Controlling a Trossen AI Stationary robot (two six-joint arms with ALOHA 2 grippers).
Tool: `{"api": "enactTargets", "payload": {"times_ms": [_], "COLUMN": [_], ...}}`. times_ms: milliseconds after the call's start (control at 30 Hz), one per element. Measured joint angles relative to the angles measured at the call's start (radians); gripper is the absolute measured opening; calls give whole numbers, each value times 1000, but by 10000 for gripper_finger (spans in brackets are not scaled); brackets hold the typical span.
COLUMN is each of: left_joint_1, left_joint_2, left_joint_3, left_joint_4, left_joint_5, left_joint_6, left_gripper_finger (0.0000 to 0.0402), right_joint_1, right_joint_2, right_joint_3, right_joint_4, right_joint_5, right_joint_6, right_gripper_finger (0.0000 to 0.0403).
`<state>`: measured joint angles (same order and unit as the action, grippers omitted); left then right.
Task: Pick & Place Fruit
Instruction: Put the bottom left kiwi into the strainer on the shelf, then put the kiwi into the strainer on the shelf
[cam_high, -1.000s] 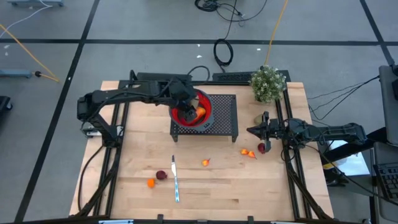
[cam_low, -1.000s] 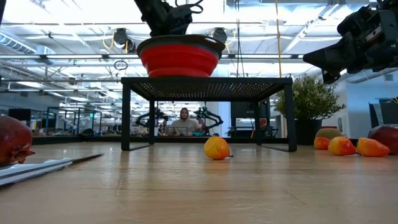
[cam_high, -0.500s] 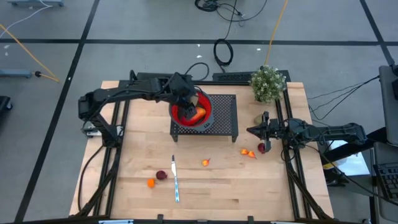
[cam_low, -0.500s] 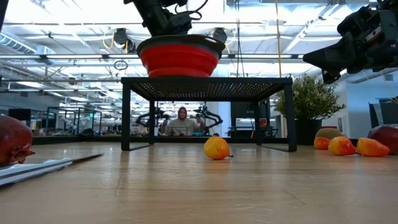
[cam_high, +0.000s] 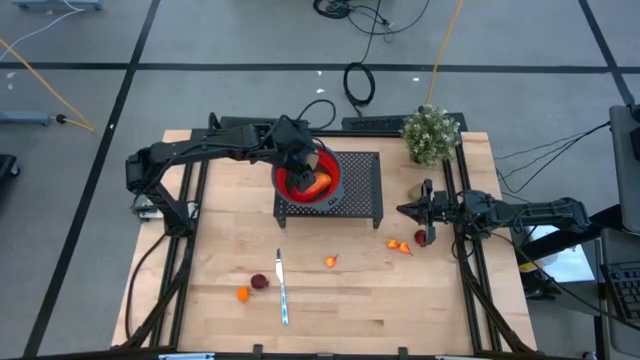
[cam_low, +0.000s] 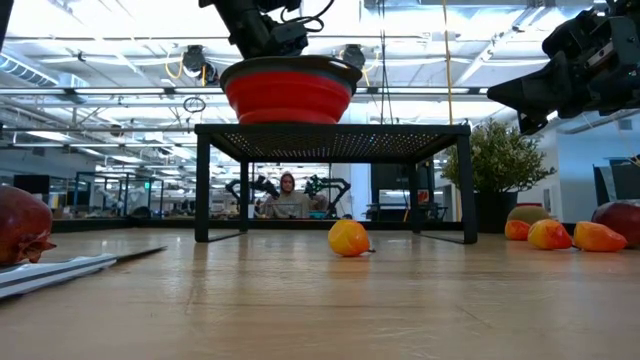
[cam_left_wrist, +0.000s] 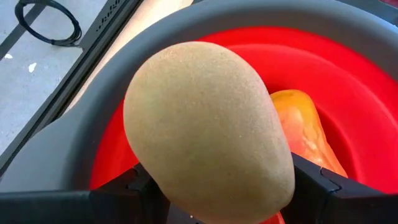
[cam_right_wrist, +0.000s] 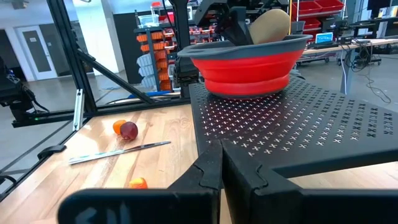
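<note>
Left gripper (cam_left_wrist: 214, 186): fingers clamped on either flank of the brown-green kiwi (cam_left_wrist: 208, 130), which fills the left wrist view and sits between the pads with its bulk projecting forward. The kiwi is held over the red bowl (cam_left_wrist: 367, 106), just inside the grey rim. A red-orange oval fruit (cam_left_wrist: 305, 134) already lies in the bowl beneath and beside it. Judgement: the hold is kept so that the piece can be released over the bowl's hollow, not on the rim, where it could roll off.

The bowl stands on the black perforated stand (cam_high: 350, 190) at the middle of the tabletop's far edge. The right wrist view confirms the kiwi above the rim, not resting in the bowl.

Right gripper (cam_high: 403, 210): fingers closed together, empty, hovering near the tabletop's right edge, pointed toward the stand. It waits clear of the left arm's working space.

Fruit not yet collected: two orange pieces (cam_high: 399, 245) and a dark red one (cam_high: 421, 238) close by the right gripper; one orange piece (cam_high: 330, 261) mid-table; a dark red piece (cam_high: 259, 282) and a small orange one (cam_high: 242, 294) toward the near-left corner, beside the knife (cam_high: 282, 288).

A potted plant (cam_high: 431, 133) occupies the far-right corner.
</note>
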<state>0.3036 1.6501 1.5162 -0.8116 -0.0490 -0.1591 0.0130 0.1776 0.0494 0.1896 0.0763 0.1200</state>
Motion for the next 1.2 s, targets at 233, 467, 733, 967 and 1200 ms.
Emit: {"api": "enactTargets", "payload": {"times_ms": [233, 467, 733, 967, 1200], "left_joint_1": [4, 15, 17, -3, -76], "left_joint_2": [0, 0, -15, -102, -221], "left_joint_3": [0, 0, 0, 76, 130], "left_joint_4": [0, -2, -2, -8, 3], "left_joint_5": [24, 25, 22, 21, 21], "left_joint_6": [6, 0, 17, -28, -53], "left_gripper_finger": [240, 276, 275, 244, 189], "right_joint_1": [0, 0, 0, 0, 0], "right_joint_2": [0, 0, 0, 0, 0], "right_joint_3": [0, 0, 0, 0, 0], "right_joint_4": [0, 0, 0, 1, 1], "right_joint_5": [0, 0, 0, 0, 0], "right_joint_6": [0, 0, 0, 0, 0], "right_gripper_finger": [0, 0, 0, 0, 0]}}
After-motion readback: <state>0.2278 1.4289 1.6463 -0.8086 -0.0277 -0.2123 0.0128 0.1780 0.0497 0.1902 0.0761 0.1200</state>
